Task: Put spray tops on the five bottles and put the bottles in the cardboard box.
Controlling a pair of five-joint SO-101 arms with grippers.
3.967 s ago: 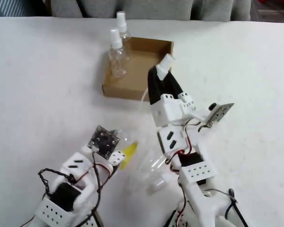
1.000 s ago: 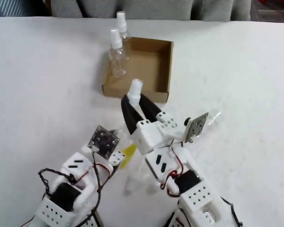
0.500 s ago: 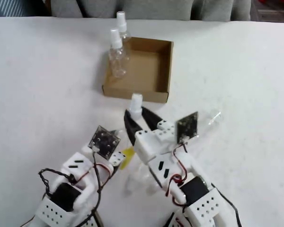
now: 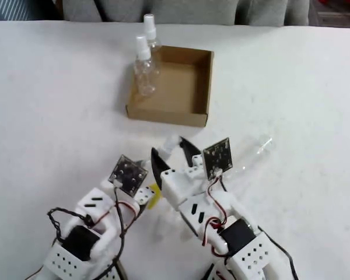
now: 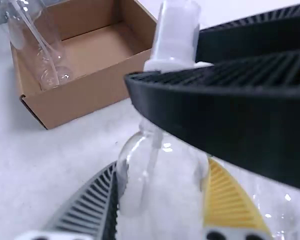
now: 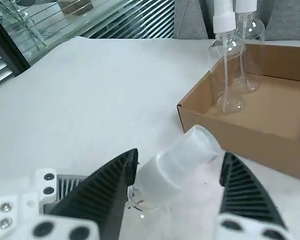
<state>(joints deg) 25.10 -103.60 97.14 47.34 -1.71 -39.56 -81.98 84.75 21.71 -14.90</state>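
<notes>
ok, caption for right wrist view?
Right arm's fingers are open around a spray top on a bottle; two capped bottles in the cardboard box.

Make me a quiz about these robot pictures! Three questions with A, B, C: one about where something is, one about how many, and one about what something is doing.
1. Where are the bottles that stand upright with tops on?
A. In the cardboard box
B. On a chair
C. On top of an arm

2. How many bottles stand in the box?
A. Five
B. Two
C. None

3. What is the right end effector doing?
A. Holding a spoon
B. Holding nothing
C. Holding a spray top

Answers: 1 A, they stand in a corner of the box; 2 B, two stand there side by side; 3 B, the white top sits between its open fingers.
</notes>
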